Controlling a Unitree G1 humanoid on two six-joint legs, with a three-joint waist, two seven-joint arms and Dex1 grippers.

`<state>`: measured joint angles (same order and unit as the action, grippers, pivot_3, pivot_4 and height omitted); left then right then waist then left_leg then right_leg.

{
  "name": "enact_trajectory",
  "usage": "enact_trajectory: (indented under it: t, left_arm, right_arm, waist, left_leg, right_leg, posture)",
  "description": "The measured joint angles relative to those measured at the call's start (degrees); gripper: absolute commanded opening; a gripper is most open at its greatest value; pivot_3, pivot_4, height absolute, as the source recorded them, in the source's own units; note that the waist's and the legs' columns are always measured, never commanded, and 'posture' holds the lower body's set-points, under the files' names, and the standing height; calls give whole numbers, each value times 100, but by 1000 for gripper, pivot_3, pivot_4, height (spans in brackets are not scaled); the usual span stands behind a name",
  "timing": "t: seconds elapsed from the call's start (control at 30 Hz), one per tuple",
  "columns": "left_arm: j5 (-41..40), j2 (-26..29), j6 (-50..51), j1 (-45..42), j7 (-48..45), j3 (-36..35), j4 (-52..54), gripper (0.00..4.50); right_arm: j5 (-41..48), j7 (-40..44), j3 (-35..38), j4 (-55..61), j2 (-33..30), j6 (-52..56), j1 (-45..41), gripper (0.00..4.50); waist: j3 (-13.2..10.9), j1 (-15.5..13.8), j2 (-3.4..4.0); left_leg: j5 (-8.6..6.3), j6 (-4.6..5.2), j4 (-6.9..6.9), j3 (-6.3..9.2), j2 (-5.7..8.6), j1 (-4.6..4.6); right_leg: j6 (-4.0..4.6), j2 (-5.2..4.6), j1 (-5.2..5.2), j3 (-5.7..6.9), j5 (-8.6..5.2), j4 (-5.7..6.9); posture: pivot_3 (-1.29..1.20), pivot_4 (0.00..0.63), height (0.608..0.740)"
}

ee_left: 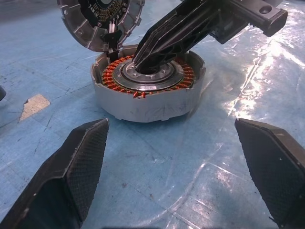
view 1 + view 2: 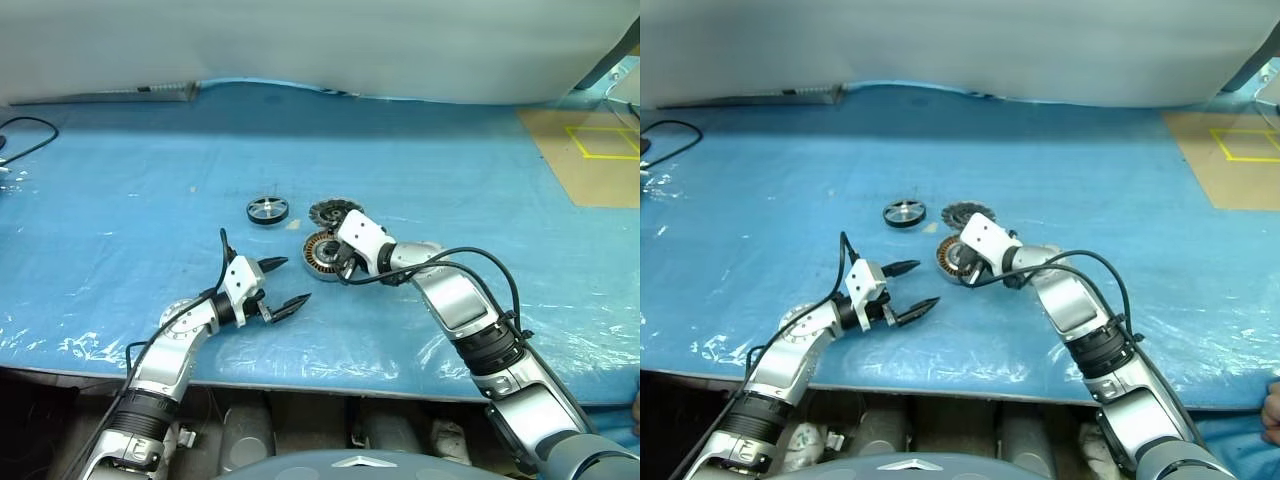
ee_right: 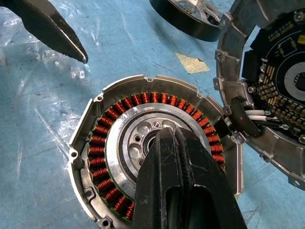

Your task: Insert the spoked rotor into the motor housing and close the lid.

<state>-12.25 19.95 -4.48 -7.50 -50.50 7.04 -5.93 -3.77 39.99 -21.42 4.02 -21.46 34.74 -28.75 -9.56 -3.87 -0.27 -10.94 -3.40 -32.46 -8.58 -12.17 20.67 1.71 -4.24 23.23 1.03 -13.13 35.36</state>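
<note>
The motor housing (image 2: 318, 250) sits on the blue sheet, its copper windings ringing a pale centre (image 3: 133, 143). My right gripper (image 3: 167, 137) is shut, its tips pressed down into the housing's central hub. The lid (image 2: 335, 211) leans tilted just behind the housing, circuit side showing (image 3: 276, 81), joined to it by white wires (image 3: 252, 114). The spoked rotor (image 2: 267, 210), black-rimmed, lies flat to the left of the lid. My left gripper (image 2: 293, 281) is open and empty, a short way in front and left of the housing, pointing at it (image 1: 147, 95).
A black cable (image 2: 30, 128) curls at the sheet's far left edge. A brown board with yellow tape lines (image 2: 590, 155) lies at the far right. A small scrap of tape (image 3: 193, 62) sticks to the sheet between rotor and housing. The table's front edge (image 2: 300, 375) runs below my arms.
</note>
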Motion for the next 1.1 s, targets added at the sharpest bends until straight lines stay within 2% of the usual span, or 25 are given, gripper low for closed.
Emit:
enact_trajectory:
  t: [0.23, 0.4, 0.53, 0.7, 0.83, 0.93, 1.1]
  left_arm:
    - [2, 0, 4, 13, 20, 0, 2, 4500]
    - [-2, 4, 4, 17, 35, -6, 2, 4500]
    - [-12, 14, 1, -11, 29, -41, -23, 4500]
    - [-80, -23, 30, -226, 224, -227, -39, 4500]
    - [-297, 37, 353, -638, 435, -564, -48, 4500]
    - [-533, 285, 581, -1164, 420, -872, -244, 4500]
    - [-632, 731, 896, -1993, -73, -1002, -1239, 4500]
  right_arm:
    - [640, 246, 401, 235, 149, 237, 283, 16]
    - [1425, 489, 1020, 794, 109, 327, 387, 16]
    - [1456, 483, 1058, 845, -151, 311, 571, 16]
    - [1459, 403, 1055, 845, -190, 218, 711, 16]
    - [1485, 352, 1054, 850, -183, 133, 760, 16]
    - [1499, 349, 1051, 854, -182, -65, 877, 16]
    - [1496, 338, 1079, 858, -101, -827, 1131, 16]
  waist:
    - [0, -1, 1]
    - [-1, -6, 2]
    - [-1, -8, 2]
    - [-1, -2, 2]
    - [-1, -8, 2]
    - [-1, -8, 2]
    - [-1, -9, 2]
  left_leg:
    - [0, 0, 3, 0, -1, 8]
    - [0, 0, 3, 0, 0, 20]
    - [0, 0, 3, -1, 0, 21]
    - [0, 0, 3, 0, 0, 20]
    - [0, 0, 2, 0, 1, 23]
    - [0, 0, 3, 1, 1, 23]
    - [1, 0, 5, 1, 6, 25]
  right_leg:
    - [0, 0, 8, 0, 0, -4]
    - [0, 0, 19, 1, 0, -5]
    - [0, 0, 19, 1, 0, -5]
    - [0, 0, 19, 1, 0, -5]
    - [0, 0, 19, 2, 0, -5]
    - [0, 1, 20, 4, 0, -5]
    - [0, 0, 23, 2, 0, -8]
  posture:
    - [0, 150, 740]
    - [0, 150, 740]
    - [0, 150, 740]
    - [0, 150, 740]
    - [0, 150, 740]
    - [0, 150, 740]
    - [0, 150, 740]
